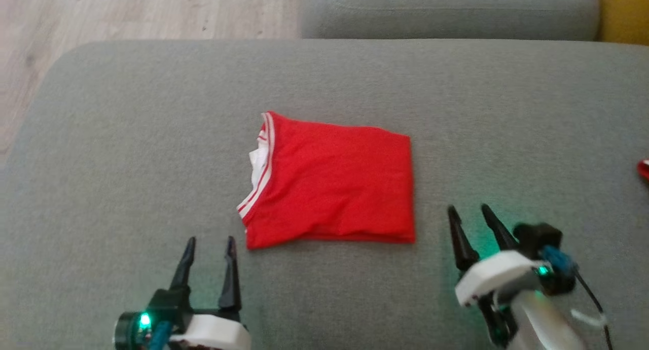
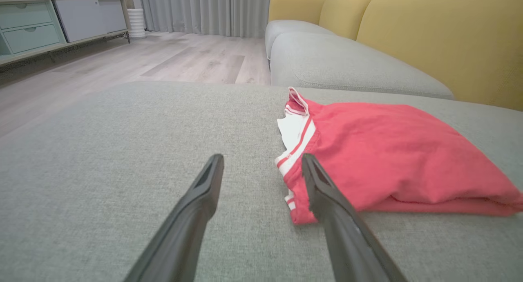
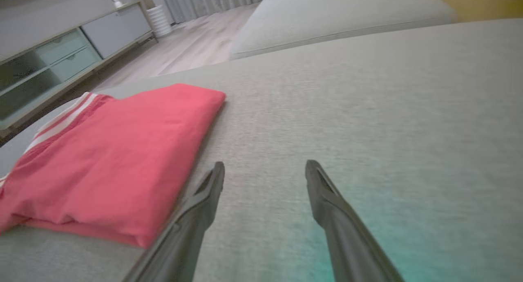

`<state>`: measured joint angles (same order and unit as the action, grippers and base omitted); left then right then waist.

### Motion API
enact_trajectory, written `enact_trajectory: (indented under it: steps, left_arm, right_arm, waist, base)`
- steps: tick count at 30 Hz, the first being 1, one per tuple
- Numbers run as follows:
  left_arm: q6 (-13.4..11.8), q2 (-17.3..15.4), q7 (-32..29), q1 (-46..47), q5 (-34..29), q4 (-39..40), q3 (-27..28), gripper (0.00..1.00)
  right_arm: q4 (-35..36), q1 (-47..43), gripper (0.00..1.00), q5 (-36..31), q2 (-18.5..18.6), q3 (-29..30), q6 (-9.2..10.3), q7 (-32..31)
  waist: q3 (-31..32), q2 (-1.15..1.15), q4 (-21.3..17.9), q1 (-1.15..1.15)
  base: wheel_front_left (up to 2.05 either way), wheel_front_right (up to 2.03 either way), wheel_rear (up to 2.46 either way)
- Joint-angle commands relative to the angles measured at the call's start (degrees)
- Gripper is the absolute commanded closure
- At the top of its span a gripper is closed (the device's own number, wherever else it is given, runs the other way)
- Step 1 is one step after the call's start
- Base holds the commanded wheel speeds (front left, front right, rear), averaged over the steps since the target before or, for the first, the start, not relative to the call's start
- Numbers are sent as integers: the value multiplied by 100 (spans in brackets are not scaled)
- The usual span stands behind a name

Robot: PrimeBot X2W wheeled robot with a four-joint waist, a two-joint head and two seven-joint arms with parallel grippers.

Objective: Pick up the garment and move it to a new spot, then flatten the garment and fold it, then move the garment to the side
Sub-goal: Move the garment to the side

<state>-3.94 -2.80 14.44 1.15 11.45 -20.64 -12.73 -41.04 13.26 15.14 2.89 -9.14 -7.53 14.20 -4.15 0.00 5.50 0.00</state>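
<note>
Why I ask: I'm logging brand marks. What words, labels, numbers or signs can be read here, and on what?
None can be read.
The folded red garment has white stripes along one edge but no print or tag text.
The grey sofa cushion and the drawer cabinet show no lettering.

The shirt is soft red cloth with white stripes at one edge. It is not shiny and has small wrinkles. The seat under it is grey cloth with a rough, woven look. The sofa back is yellow cloth, dull too. The floor is pale wood, smooth with a faint shine. The left gripper and right gripper have dark fingers that look like dull plastic, and smooth white plastic shells. The curtains are grey cloth in folds.
</note>
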Motion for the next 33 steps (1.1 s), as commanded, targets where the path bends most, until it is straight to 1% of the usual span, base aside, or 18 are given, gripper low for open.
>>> enact_trajectory:
  steps: [1, 5, 8, 11, 15, 16, 17, 20, 23, 25, 29, 33]
  left_arm:
    - [26, -8, 56, 267, -32, 135, 88, 0]
    - [22, -8, 56, 326, 81, 66, -149, 0]
    - [3, -8, 56, 370, 128, 71, -335, 0]
    - [-32, -8, 56, 385, 148, 65, -409, 0]
    - [-65, -8, 56, 379, 177, 68, -397, 0]
    - [-70, -8, 56, 378, 181, 79, -393, 0]
    - [-78, -8, 56, 373, 186, 88, -383, 0]
    - [-88, -8, 56, 367, 195, 101, -364, 0]
    - [-94, -8, 56, 377, 188, 107, -326, 0]
    - [-81, -8, 56, 402, 188, 124, -314, 0]
    - [-31, -8, 56, 506, 151, 143, -378, 0]
    - [30, -8, 56, 703, 111, 127, -455, 0]
  right_arm:
    - [64, 487, 0, 92, -1, -276, 4, 78]
    - [-459, 994, 0, 394, -1, -568, 4, -31]
    - [-882, 1327, 0, 465, -1, -572, 4, -44]
    - [-1323, 1550, 0, 504, -1, -495, 4, -50]
    - [-2004, 1671, 0, 447, -1, -440, 4, -267]
    - [-2096, 1680, 48, 473, -1, -454, 4, -268]
    - [-2149, 1681, 100, 523, -1, -477, 4, -244]
    - [-2149, 1674, 100, 731, -2, -650, 4, -133]
    - [-2000, 1654, 100, 941, -2, -847, 4, -12]
    - [-1867, 1626, 100, 1103, -2, -946, 4, 37]
    - [-1583, 1519, 100, 1362, -2, -1177, 4, 72]
    - [-1194, 1403, 100, 1393, -2, -1185, 4, 77]
  waist:
    - [-107, 0, 161, 0]
    - [-230, 0, 538, 0]
    - [-311, 0, 823, 0]
    - [-391, 0, 1053, 0]
    - [-475, 0, 1206, 0]
    - [-489, 0, 1212, 0]
    - [-502, 0, 1201, 0]
    - [-518, 0, 1037, 0]
    - [-471, 0, 693, 0]
    - [-438, 0, 345, 0]
    - [-375, 0, -507, 0]
    - [-391, 0, -1334, 0]
  base:
    - [0, 0, 0]
    - [0, 0, 0]
    - [0, 0, 0]
    - [0, 0, 0]
    - [0, 0, 0]
    - [0, 0, 0]
    - [0, 0, 0]
    - [0, 0, 0]
    - [0, 0, 0]
    - [0, 0, 0]
    - [0, 0, 0]
    - [0, 0, 0]
